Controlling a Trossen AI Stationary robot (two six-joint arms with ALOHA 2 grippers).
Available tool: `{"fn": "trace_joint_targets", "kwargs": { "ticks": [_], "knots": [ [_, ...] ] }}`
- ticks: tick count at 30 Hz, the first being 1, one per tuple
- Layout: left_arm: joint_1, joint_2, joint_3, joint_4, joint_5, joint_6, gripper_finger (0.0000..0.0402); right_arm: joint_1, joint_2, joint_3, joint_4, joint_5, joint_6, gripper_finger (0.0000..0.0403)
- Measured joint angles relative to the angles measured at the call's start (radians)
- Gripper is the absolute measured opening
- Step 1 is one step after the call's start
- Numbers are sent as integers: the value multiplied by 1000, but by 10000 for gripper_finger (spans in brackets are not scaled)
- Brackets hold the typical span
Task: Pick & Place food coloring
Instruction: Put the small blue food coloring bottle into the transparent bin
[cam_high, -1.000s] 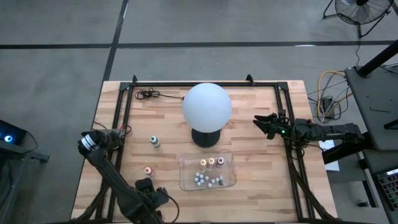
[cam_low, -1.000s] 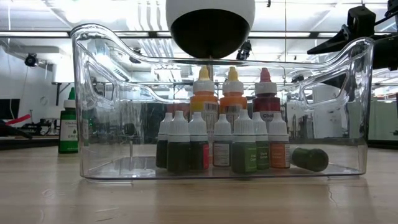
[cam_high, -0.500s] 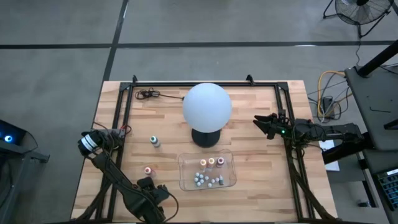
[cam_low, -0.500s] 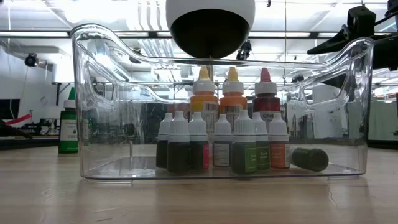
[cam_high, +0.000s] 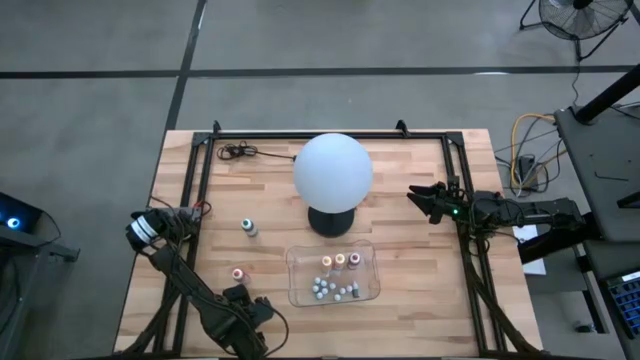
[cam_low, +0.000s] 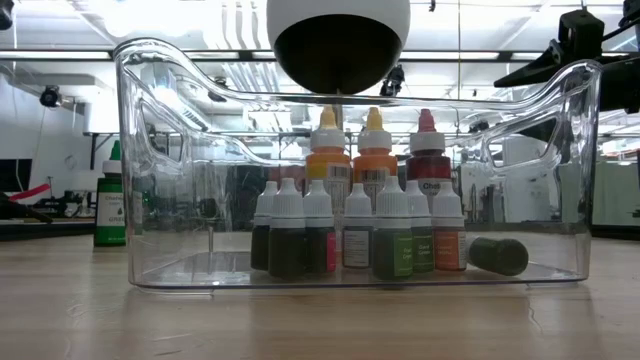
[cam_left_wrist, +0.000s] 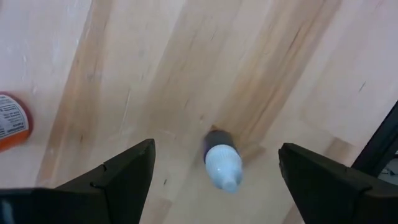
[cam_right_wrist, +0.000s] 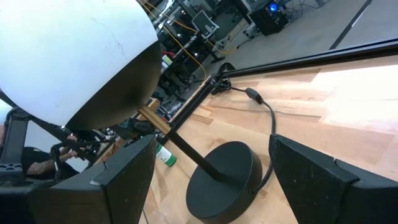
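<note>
A tiny food coloring bottle (cam_left_wrist: 222, 165), dark with a white cap, stands upright on the wooden table. My left gripper (cam_left_wrist: 216, 149) points straight down over it, open, one finger on either side and clear of it; it is near the table's front left (cam_high: 243, 306). An orange bottle (cam_left_wrist: 9, 122) stands close by, pink-capped from above (cam_high: 238, 273). A green bottle (cam_high: 248, 227) stands farther back. Several more bottles (cam_low: 360, 235) stand in the clear tray (cam_high: 296, 262), one lying on its side (cam_low: 498, 256). My right gripper (cam_high: 418, 198) waits open at the table's right.
A lamp with a white globe (cam_high: 333, 168) on a black round base (cam_right_wrist: 224, 182) stands mid-table, just behind the tray. A black cable (cam_high: 237, 152) lies at the far left. Dark frame rails (cam_high: 200, 190) run along the table's edges.
My left gripper has sunk toward the table over the small bottle, still open and pointing down, then come to rest. Nothing else has moved.
</note>
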Motion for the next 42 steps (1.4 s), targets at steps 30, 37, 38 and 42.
{"fn": "trace_joint_targets", "kwargs": {
  "ticks": [30, 37, 38, 42],
  "knots": [
    [6, 0, 11, 2, 34, -18, 75, 0, 0, 0, 0, 0, 0, 302],
    [8, 0, 61, -70, 35, -17, 33, 0, 0, 0, 0, 0, 0, 302],
    [9, 0, 71, -82, 35, -12, 33, 0, 0, 0, 0, 0, 0, 302],
    [10, 0, 127, -156, 20, -3, 42, 0, 0, 0, 0, 0, 0, 302]
  ]
}}
